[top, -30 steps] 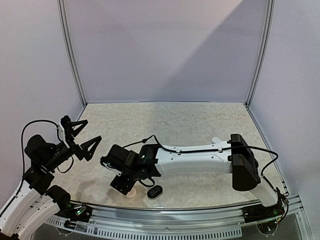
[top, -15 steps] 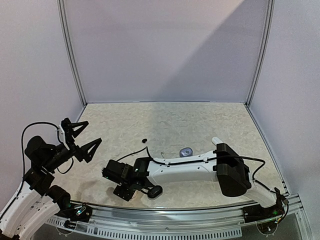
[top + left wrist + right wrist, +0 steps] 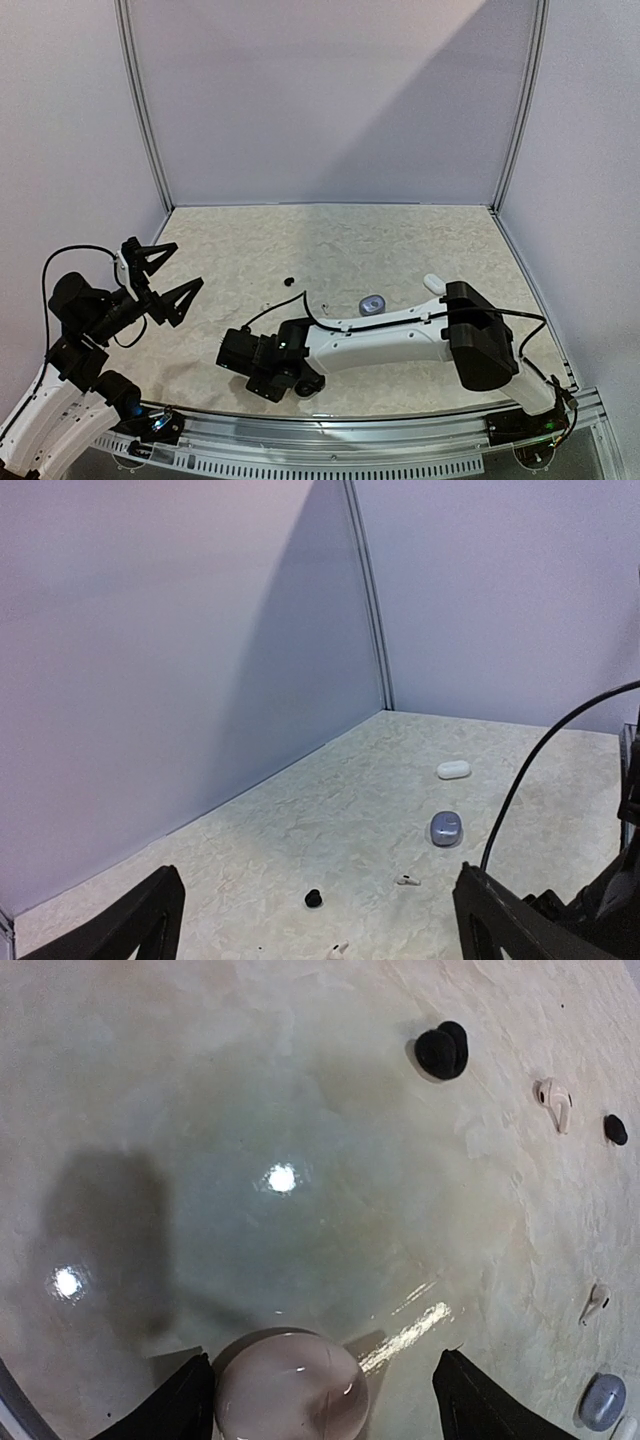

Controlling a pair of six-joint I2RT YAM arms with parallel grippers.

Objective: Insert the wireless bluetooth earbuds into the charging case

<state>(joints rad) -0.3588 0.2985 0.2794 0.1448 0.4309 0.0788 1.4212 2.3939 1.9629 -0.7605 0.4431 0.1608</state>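
Note:
A pale pink rounded charging case (image 3: 290, 1388) lies on the table between the fingers of my right gripper (image 3: 330, 1400). The jaws are open; the case sits close by the left finger, with a gap to the right one. In the top view the right gripper (image 3: 270, 376) hides this case. Earbuds lie scattered: a black one (image 3: 442, 1050), a white one (image 3: 553, 1100), a small black one (image 3: 615, 1128) and another white one (image 3: 595, 1302). My left gripper (image 3: 160, 280) hangs open and empty above the table's left side, looking at a black earbud (image 3: 314, 898) and a white earbud (image 3: 407, 881).
A black case (image 3: 311, 384) lies just right of the right gripper, near the front edge. A blue-grey case (image 3: 373, 302) and a white case (image 3: 433, 283) lie behind the right forearm. Walls close the table at the back and sides.
The right arm has swung toward the near edge, uncovering the blue-grey case and a black earbud; its gripper has shifted slightly right over the pink case. The left arm has barely moved.

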